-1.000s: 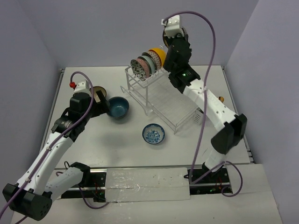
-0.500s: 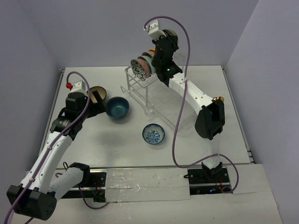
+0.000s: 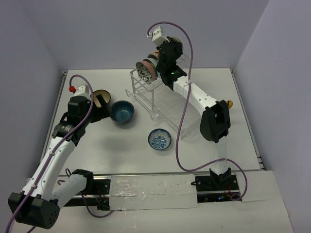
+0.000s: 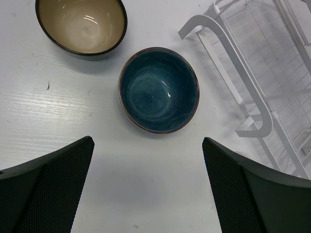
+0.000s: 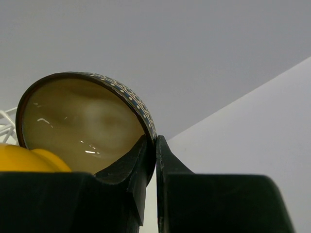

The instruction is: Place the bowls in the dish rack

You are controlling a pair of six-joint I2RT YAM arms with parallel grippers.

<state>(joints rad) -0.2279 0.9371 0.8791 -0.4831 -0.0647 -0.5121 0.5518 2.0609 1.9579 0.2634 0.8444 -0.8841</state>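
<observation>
The right end effector [image 5: 156, 145] pinches the rim of a dotted bowl [image 5: 82, 121], holding it on edge over the rack [image 3: 181, 116] beside a yellow bowl [image 5: 19, 158], while the left end effector [image 4: 147, 145], wide open, hovers with the blue bowl [image 4: 159, 90] just ahead.

White rectangular matte tabletop [image 3: 243, 145] filling middle of top view, showing faint streaky grain and few small dark scuffs in left wrist view. Plain pale lavender-grey back wall [image 3: 97, 34] rising behind far edge. Matching left side panel [image 3: 24, 87] and right side panel [image 3: 286, 87] closing in table. Soft even light falling from above, casting blurred shadows. Pale grey ledge [image 3: 160, 218] running along near edge.
</observation>
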